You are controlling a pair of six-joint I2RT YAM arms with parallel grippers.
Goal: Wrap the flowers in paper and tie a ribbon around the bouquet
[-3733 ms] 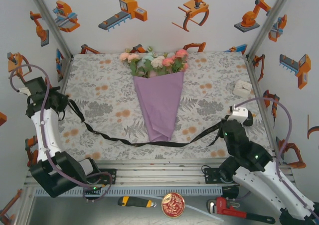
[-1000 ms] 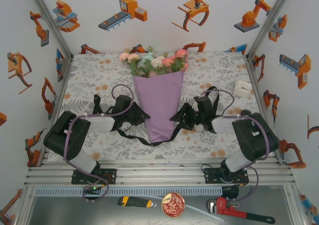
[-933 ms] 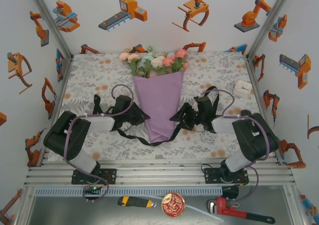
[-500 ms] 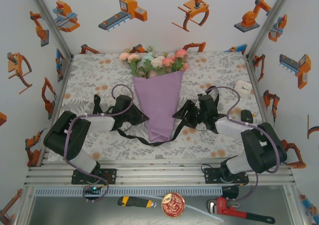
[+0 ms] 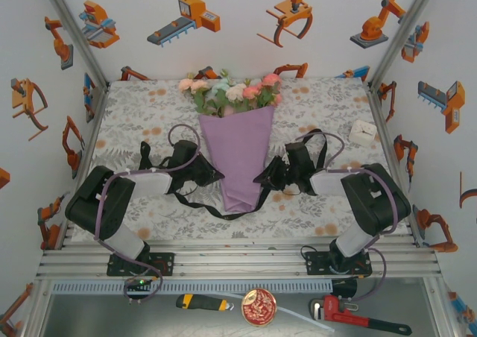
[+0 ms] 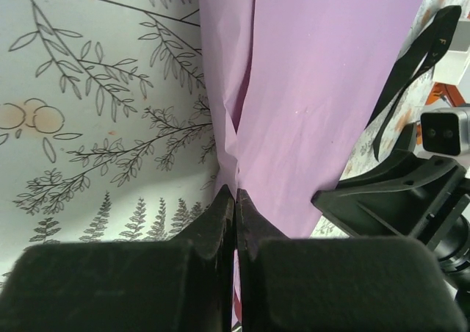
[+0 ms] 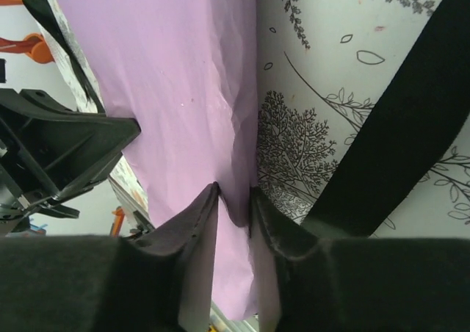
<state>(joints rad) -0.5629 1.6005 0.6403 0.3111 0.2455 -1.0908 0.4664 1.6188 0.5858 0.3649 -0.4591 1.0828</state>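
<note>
Mid-table, the cone-shaped bouquet (image 5: 238, 154) of pink, cream and blue artificial flowers (image 5: 231, 92) lies flat on the grey floral tablecloth (image 5: 149, 121). The left gripper (image 6: 236, 192) has its jaws closed on the left edge of the thin purple paper (image 6: 316, 89). The right gripper (image 7: 235, 192) pinches the right edge, beside the narrow black fabric ribbon (image 7: 382, 148).

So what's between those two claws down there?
The bouquet's purple paper cone, plain in the top view; left gripper and right gripper each pinch an edge.

Purple-wrapped bouquet (image 5: 240, 150) over black ribbon (image 7: 389, 126)
</note>
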